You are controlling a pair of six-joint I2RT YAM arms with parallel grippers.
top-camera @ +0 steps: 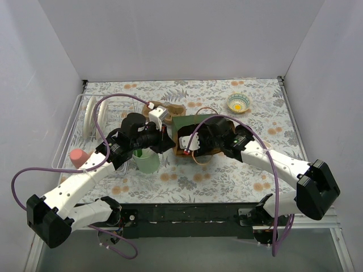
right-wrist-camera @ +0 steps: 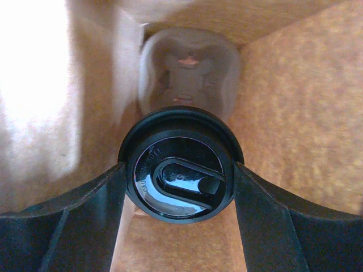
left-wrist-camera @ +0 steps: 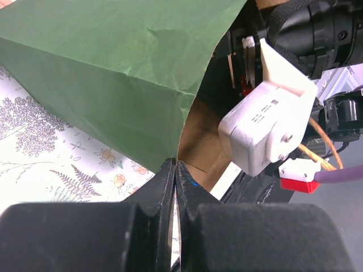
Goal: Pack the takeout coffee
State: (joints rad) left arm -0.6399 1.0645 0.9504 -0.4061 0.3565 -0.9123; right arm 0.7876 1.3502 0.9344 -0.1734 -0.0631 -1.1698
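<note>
The takeout coffee shows in the right wrist view as a round black lid (right-wrist-camera: 180,164); the kraft cup below it is hidden. My right gripper (right-wrist-camera: 180,195) is shut on it, one finger on each side of the lid, inside a paper bag with brown inner walls (right-wrist-camera: 295,102). From above, the bag (top-camera: 185,122) is green outside and lies mid-table with my right gripper (top-camera: 191,146) reaching into its mouth. My left gripper (top-camera: 165,143) is shut on the bag's green edge (left-wrist-camera: 142,85) at the mouth, fingertips pinched together (left-wrist-camera: 176,170).
A mint-green cup (top-camera: 147,161) stands just under my left wrist. A pink cup (top-camera: 78,156) and white plates (top-camera: 89,116) sit in a wire rack at the left. A patterned bowl (top-camera: 239,102) is at the back right. A pale moulded shape (right-wrist-camera: 187,71) lies at the bag's far end.
</note>
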